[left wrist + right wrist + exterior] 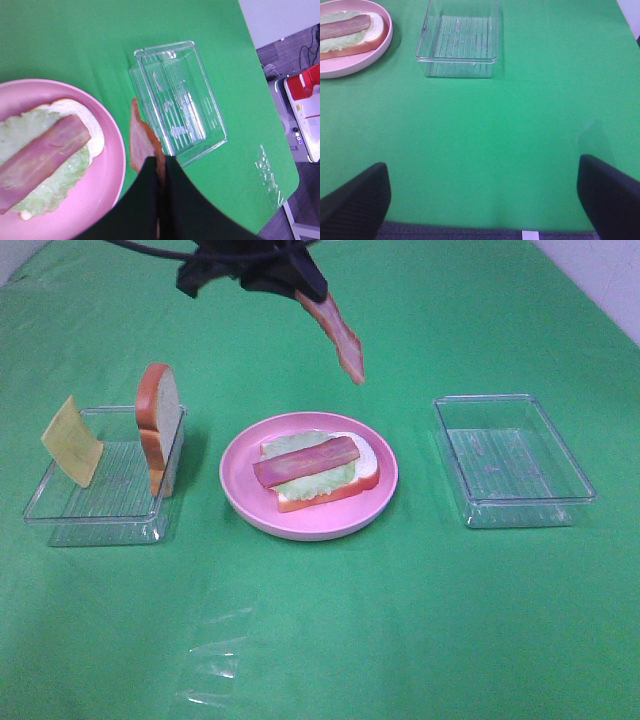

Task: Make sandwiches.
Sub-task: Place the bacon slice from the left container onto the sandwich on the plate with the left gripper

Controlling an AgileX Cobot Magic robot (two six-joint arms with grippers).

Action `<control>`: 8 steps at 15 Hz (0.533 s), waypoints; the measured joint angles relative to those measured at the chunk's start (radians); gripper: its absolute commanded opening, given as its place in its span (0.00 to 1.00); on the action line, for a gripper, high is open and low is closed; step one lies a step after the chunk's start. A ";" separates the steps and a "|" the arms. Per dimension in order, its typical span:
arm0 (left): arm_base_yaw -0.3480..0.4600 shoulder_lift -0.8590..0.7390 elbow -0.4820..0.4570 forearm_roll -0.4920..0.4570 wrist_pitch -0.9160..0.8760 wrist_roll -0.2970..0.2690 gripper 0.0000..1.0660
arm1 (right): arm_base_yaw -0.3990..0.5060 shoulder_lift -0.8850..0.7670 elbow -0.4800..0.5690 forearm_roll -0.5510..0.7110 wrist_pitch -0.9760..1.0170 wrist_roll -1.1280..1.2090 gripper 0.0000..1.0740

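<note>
My left pincer [310, 290] pinches 1 bacon strip [343, 338] in the air beyond the pink plate [240, 502], where the open sandwich [320, 480] lies. My right pincer [482, 197] gapes wide.

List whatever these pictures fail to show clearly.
1. Exterior high: the left pincer is a dark blur cut by the top edge; its grip on the held bacon strip is unreadable there.
2. Left wrist: the fingers cover that strip's upper end.
3. Right wrist: the right pincer shows only two fingertips, cut by the left and right edges.
4. All views: lettuce hides most of the bottom bread slice.
</note>
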 measured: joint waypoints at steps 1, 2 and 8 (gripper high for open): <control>-0.022 0.039 0.000 -0.012 -0.012 0.010 0.00 | 0.000 0.000 0.000 0.000 0.000 0.000 0.91; -0.042 0.074 0.000 -0.024 -0.024 0.013 0.00 | 0.000 0.000 0.000 0.000 0.000 0.000 0.91; -0.061 0.249 0.000 -0.036 -0.067 0.022 0.00 | 0.000 0.000 0.000 0.000 0.000 0.000 0.91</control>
